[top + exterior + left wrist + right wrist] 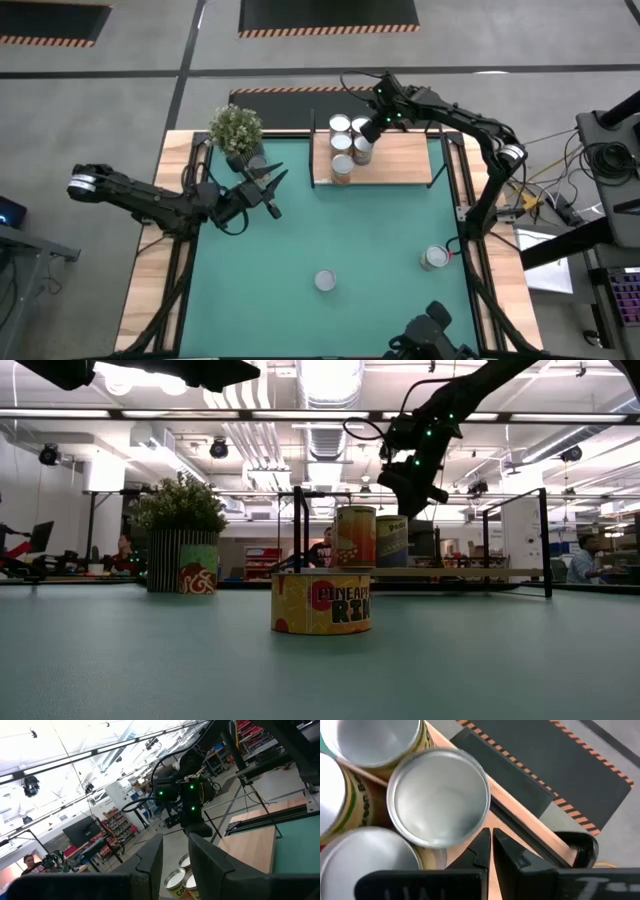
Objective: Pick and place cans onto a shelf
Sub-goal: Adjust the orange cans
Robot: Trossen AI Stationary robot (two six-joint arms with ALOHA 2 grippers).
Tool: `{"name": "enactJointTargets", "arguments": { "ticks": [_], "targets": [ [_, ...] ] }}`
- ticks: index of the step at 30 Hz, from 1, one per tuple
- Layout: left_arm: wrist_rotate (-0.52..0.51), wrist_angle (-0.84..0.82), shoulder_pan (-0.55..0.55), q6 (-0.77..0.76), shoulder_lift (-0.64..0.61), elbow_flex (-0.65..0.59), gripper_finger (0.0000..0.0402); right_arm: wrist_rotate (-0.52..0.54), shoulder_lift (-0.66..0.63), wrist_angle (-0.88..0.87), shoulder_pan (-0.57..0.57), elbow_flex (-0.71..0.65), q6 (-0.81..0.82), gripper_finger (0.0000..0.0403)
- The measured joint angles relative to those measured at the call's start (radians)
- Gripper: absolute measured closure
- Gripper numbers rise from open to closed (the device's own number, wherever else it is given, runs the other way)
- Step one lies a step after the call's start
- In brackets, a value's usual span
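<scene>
Bright, even light falls from ceiling strip lamps (330,380), which blow out to white glare above the pineapple can (321,602). That can casts only a faint, soft shadow on the green mat (330,240). Beyond it the room looks slightly hazy.

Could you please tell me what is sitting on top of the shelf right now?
Four or five upright cans cluster at one end of the shelf; the right gripper above covers part of the cluster.

Robotics lab: ceiling ducts (300,435), workstations.
</scene>
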Motion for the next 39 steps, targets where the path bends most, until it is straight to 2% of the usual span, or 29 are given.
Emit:
{"name": "enactJointTargets", "arguments": {
  "ticks": [8, 14, 25, 32, 39],
  "targets": [
    [0.000, 0.000, 0.000, 0.000, 0.000, 0.000, 0.0327, 0.001, -0.048, -0.117, 0.004, 0.024, -0.009, 0.0394],
    [0.000, 0.000, 0.000, -0.030, 0.000, 0.000, 0.0327, 0.002, -0.166, -0.088, 0.057, -0.035, -0.009, 0.0394],
    [0.018, 0.000, -0.001, -0.220, 0.000, 0.000, 0.0327, 0.000, -0.485, 0.145, 0.322, -0.321, 0.031, 0.0394],
    [0.021, 0.000, -0.005, -0.322, 0.013, 0.000, 0.0327, -0.009, -0.610, 0.133, 0.507, -0.402, 0.195, 0.0394],
    [0.022, -0.003, -0.025, -0.372, 0.046, 0.000, 0.0327, -0.011, -0.635, 0.033, 0.715, -0.385, 0.356, 0.0394]
  ]
}}
